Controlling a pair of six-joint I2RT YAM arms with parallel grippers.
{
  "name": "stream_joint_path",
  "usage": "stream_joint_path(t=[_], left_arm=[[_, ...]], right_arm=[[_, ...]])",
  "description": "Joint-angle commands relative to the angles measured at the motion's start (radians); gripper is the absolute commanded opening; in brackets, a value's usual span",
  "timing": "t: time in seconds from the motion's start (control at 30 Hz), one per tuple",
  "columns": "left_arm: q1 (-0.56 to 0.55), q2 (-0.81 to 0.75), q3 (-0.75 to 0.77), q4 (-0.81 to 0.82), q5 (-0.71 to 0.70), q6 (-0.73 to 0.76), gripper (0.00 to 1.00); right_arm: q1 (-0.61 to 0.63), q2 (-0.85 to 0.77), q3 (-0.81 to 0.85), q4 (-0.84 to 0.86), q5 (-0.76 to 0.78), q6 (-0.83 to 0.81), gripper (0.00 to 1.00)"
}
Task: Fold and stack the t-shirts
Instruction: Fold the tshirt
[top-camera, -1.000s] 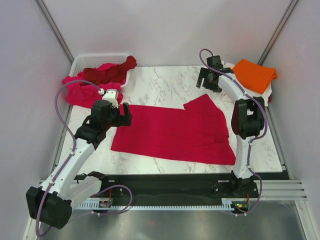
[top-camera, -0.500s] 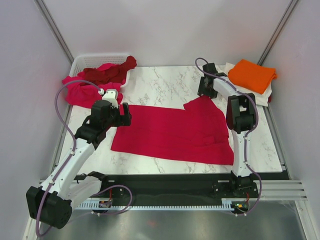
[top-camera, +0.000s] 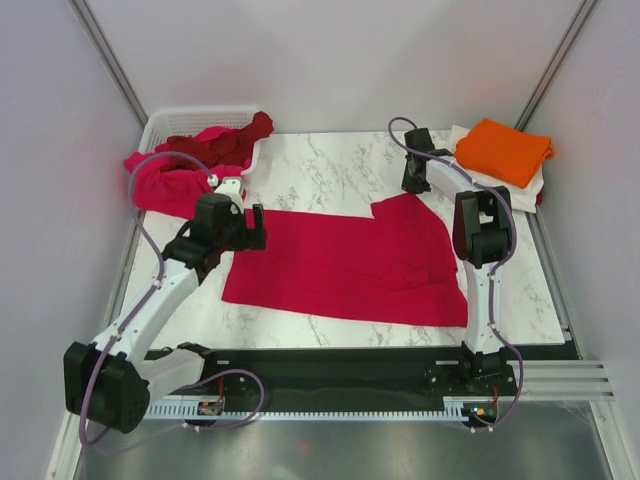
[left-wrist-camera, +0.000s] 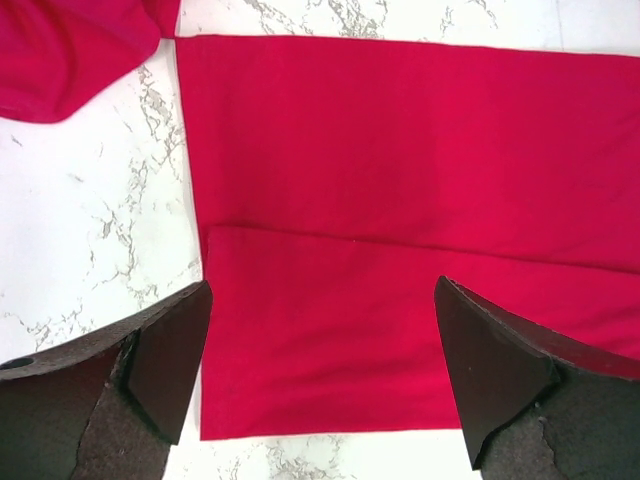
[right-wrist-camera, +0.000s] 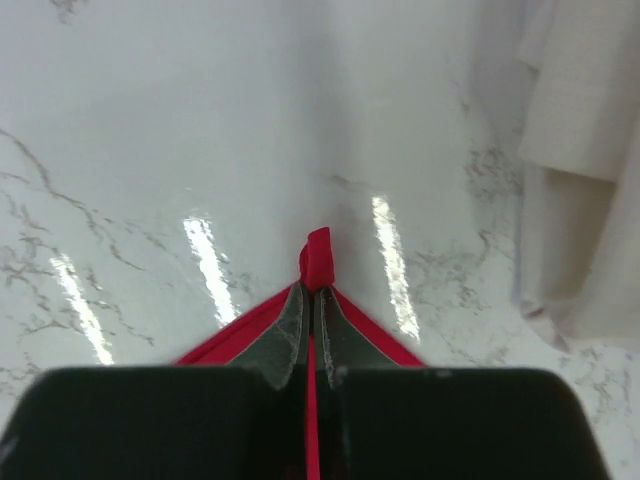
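Observation:
A crimson red t-shirt (top-camera: 345, 265) lies spread flat in the middle of the marble table, partly folded, with a fold edge across it (left-wrist-camera: 400, 250). My right gripper (top-camera: 415, 185) is shut on the far right corner of this shirt, and a pinch of red cloth (right-wrist-camera: 318, 258) pokes out past its closed fingertips. My left gripper (top-camera: 250, 228) hovers open over the shirt's left edge, its fingers (left-wrist-camera: 165, 360) set wide apart above the cloth. An orange t-shirt (top-camera: 503, 150) lies folded on a cream-white one (top-camera: 528, 185) at the far right. Magenta-pink (top-camera: 165, 182) and dark maroon (top-camera: 215, 147) shirts lie heaped at the far left.
A white plastic basket (top-camera: 160, 128) stands at the far left corner under the heaped shirts. The cream-white cloth (right-wrist-camera: 580, 200) hangs close to the right of my right gripper. Grey walls enclose the table on three sides.
My right gripper came down from beside the orange shirt onto the red shirt's far right corner and shut on it. My left arm shifted slightly toward the far side, still open.

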Motion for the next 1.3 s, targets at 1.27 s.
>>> stream_joint_path(t=[1.27], left_arm=[[0.118, 0.973, 0.642, 0.025, -0.093, 0.032, 0.78]], right_arm=[[-0.01, -0.222, -0.066, -0.031, 0.155, -0.089, 0.0]])
